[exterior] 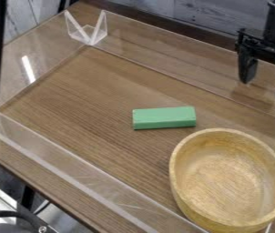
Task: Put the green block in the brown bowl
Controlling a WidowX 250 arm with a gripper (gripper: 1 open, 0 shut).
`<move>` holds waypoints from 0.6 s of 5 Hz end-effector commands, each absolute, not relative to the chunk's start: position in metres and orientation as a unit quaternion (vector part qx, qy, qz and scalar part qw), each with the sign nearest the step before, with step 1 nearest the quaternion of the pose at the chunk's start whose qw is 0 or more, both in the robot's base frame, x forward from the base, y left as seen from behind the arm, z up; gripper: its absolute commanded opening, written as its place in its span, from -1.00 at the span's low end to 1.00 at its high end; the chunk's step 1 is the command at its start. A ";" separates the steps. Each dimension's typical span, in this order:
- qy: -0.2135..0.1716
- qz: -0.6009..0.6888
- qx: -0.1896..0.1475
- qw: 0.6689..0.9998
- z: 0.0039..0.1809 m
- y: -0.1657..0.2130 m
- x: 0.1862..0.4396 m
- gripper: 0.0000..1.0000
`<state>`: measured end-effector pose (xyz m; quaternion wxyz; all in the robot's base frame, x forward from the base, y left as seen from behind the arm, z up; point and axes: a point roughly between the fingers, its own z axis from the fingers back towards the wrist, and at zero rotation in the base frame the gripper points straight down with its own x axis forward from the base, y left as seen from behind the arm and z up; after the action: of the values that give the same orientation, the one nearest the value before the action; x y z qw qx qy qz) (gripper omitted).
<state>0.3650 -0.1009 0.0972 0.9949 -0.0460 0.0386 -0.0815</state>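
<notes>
the green block (pixel 165 117) is seen lying flat on the wooden table (pixel 79 100), near the middle, just up and left of the brown bowl (pixel 230 178) without touching it. the bowl is seen empty at the lower right. the gripper (pixel 265 75) is held at the upper right, pointed down, fingers spread apart, nothing clasped, well away from the block.
</notes>
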 end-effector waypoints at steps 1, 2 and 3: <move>-0.027 -0.083 -0.058 0.995 0.140 -0.100 0.374 1.00; -0.024 -0.085 -0.060 0.994 0.137 -0.104 0.371 1.00; -0.007 -0.093 -0.057 0.994 0.127 -0.100 0.366 1.00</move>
<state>0.3612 -0.1014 0.0904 0.9935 -0.0500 0.0438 -0.0921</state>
